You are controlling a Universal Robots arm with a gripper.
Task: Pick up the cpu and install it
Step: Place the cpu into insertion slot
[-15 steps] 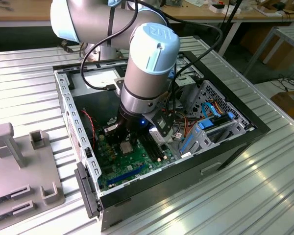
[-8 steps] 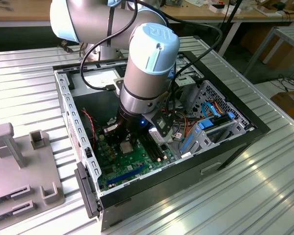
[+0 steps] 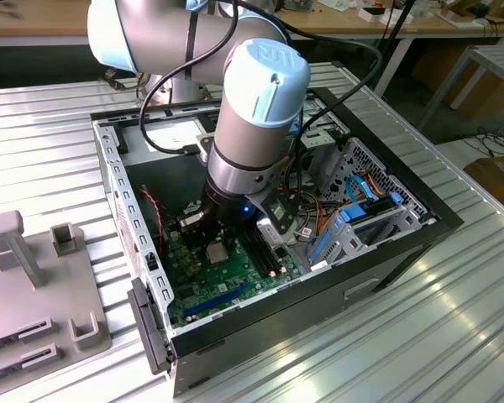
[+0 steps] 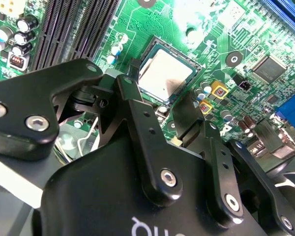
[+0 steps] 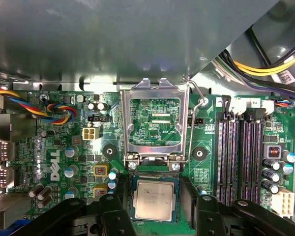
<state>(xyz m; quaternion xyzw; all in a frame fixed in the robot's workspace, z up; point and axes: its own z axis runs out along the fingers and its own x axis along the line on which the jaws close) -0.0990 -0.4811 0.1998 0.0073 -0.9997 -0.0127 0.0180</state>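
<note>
Surface: ribbed metal surface (image 3: 454,336) carrying an opened computer case (image 3: 403,243)
Pincer: pincer (image 5: 155,206) half open, straddling the chip
Cpu: cpu (image 5: 154,199) lying flat in its socket, load frame (image 5: 154,123) flipped up to give access

Open black computer case (image 3: 420,231) on a ribbed metal table (image 3: 454,336), green motherboard (image 5: 54,162) inside.

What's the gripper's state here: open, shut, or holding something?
Gripper: open, fingers either side of the cpu lying in its socket; whether they touch it cannot be told.
</note>
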